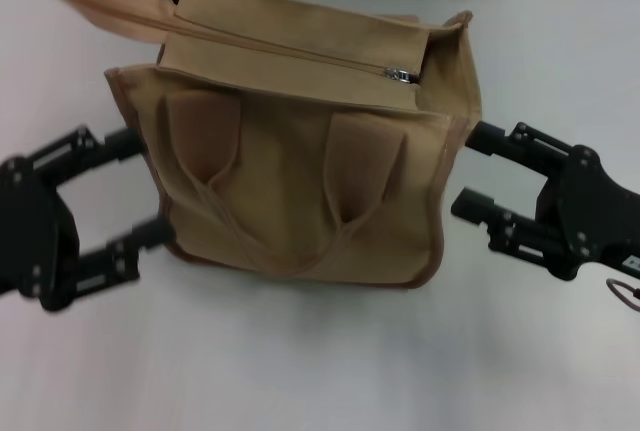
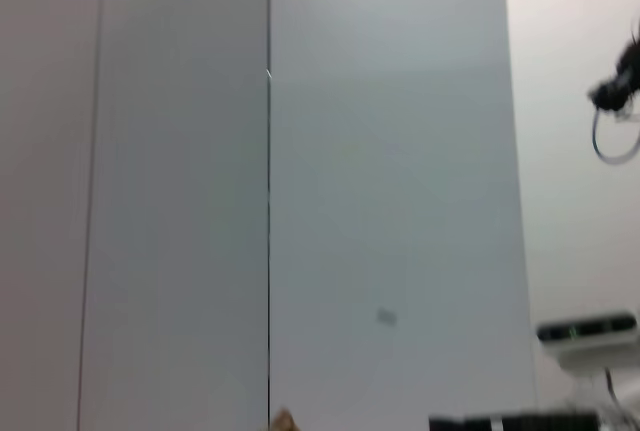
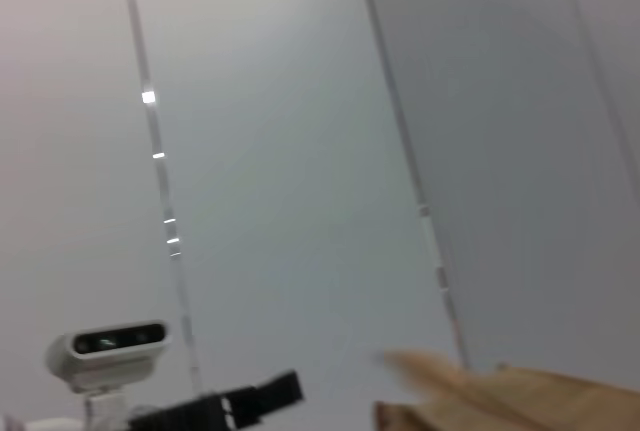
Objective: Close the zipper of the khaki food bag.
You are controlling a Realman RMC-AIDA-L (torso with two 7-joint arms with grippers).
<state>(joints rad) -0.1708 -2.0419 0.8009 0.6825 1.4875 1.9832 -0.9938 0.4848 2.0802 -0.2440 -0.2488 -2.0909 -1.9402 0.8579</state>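
Tan canvas fills the middle of your head view: the khaki food bag [image 1: 300,176] stands on the white bench [image 1: 320,371], its strap-patched face and drooping loop handle turned toward you. Along its top runs the zipper [image 1: 300,56], with the small silver slider [image 1: 402,75] sitting near the bag's right end, just short of the open corner there; the line to the left of the slider looks drawn together. Your left gripper [image 1: 148,186] is at the bag's left side with its jaws spread wide, the upper finger reaching the side wall and the lower one close to the bottom corner. Your right gripper [image 1: 470,169] sits at the bag's right side, jaws likewise spread, the upper finger close against the brown-piped edge and the lower one just beside it. Neither is pinching fabric. In your right wrist view only a blurred tan edge of the bag [image 3: 500,396] shows
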